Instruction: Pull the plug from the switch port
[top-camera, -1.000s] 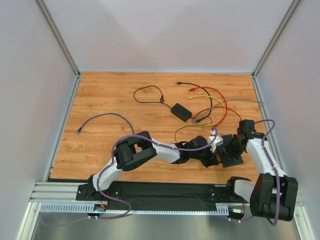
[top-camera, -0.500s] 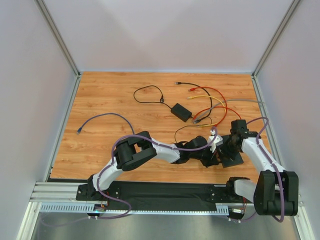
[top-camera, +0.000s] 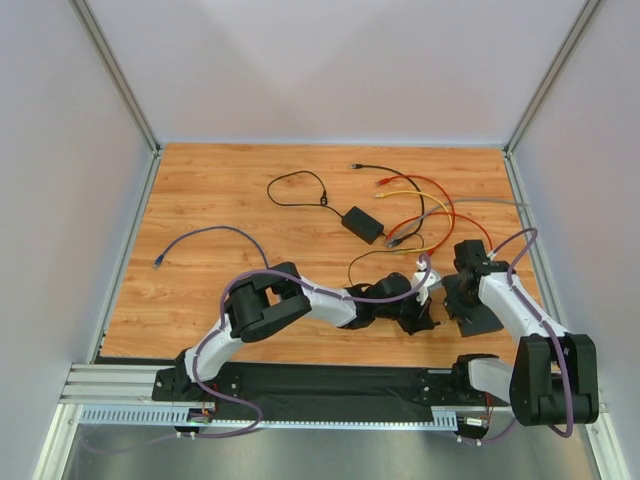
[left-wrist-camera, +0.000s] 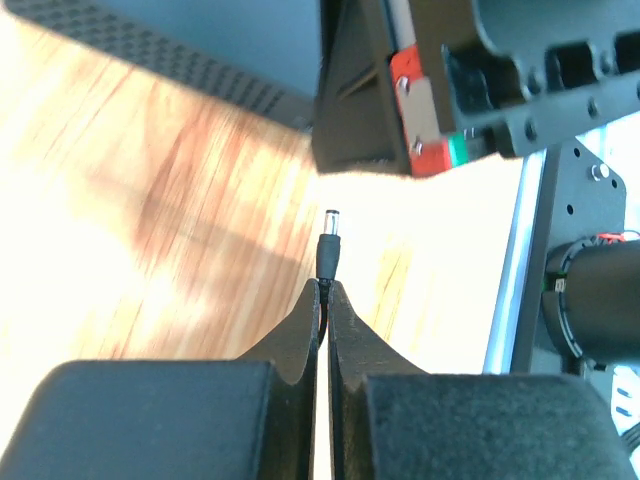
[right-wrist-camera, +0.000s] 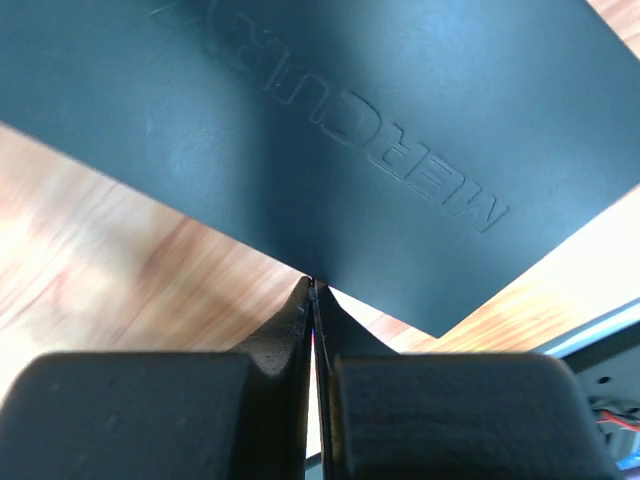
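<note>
Now the wooden table shows bare board just left of the switch, where a moment ago the left arm sat against its edge. The right gripper, fingers pressed together, bears down on the switch's top near its rim. The left gripper, drawn clear of the switch, pinches the plug by its tail. The plug's metal tip stands free in the air, so the pull looks done.

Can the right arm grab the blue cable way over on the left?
Probably not. The blue cable lies far across the table from the right gripper, and the left arm stretches across the space between them.
</note>
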